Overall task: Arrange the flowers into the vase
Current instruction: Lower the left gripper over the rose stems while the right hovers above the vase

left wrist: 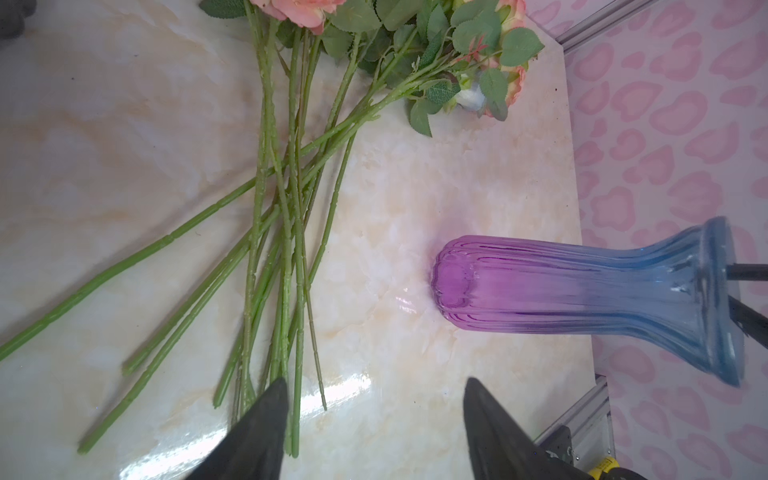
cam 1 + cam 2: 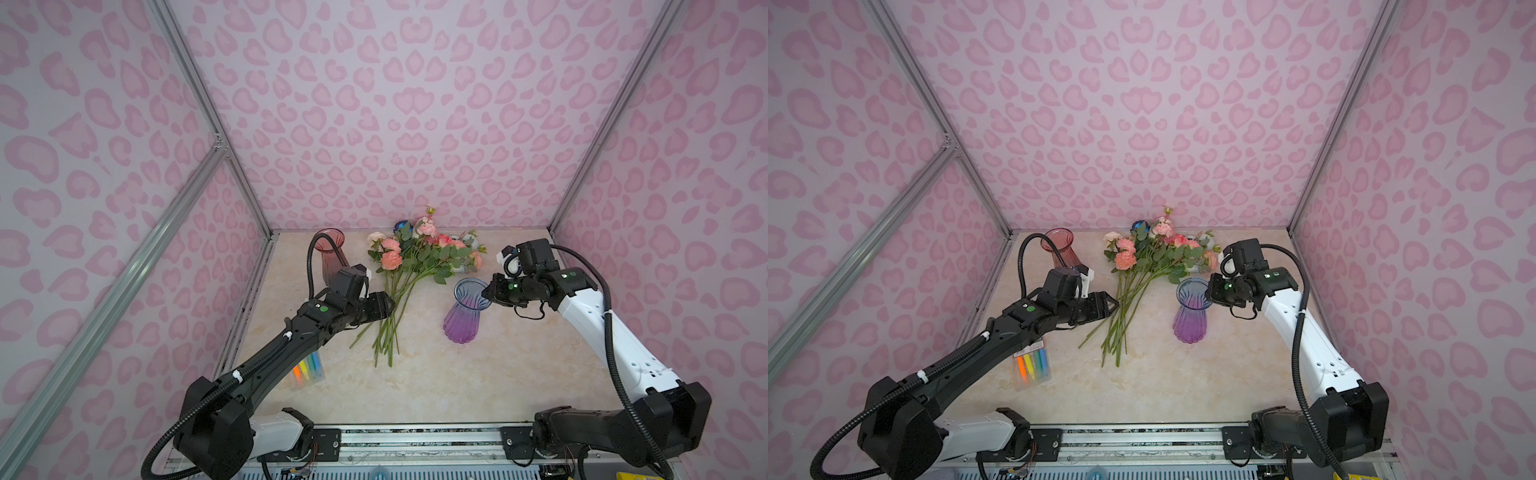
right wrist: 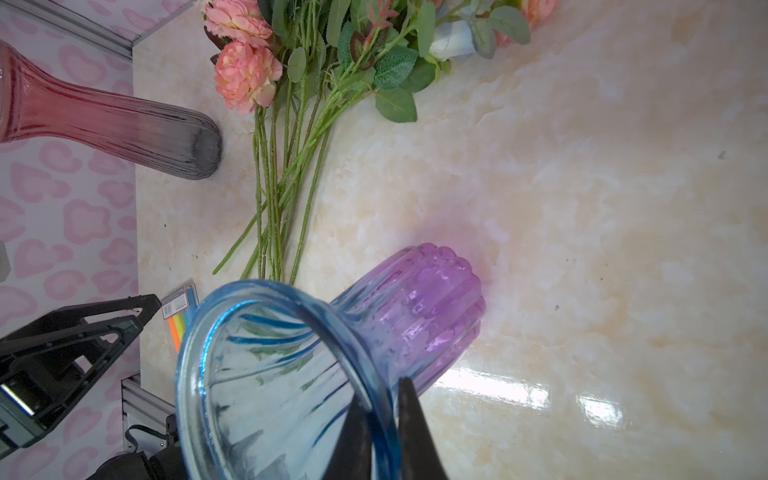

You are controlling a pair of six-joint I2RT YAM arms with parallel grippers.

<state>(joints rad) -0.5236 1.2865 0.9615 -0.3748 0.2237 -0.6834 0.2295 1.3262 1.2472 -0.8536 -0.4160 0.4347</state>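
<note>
Loosely, pink-peach flowers (image 2: 417, 257) sprawl (left end effector (image 1: 376, 386) spread, right end effector (image 3: 382, 399) pinching vase (image 3: 419, 307)).

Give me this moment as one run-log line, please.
left gripper: open beside flowers | right gripper: shut on blue-purple vase rim | flowers: lying on table, none in vase

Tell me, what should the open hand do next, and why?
Probably lower the left gripper and close on one stem. Its jaws stand open by the stem ends of the flowers, which all lie on the table, while the right gripper pinches the rim of the empty blue-purple vase.
</note>
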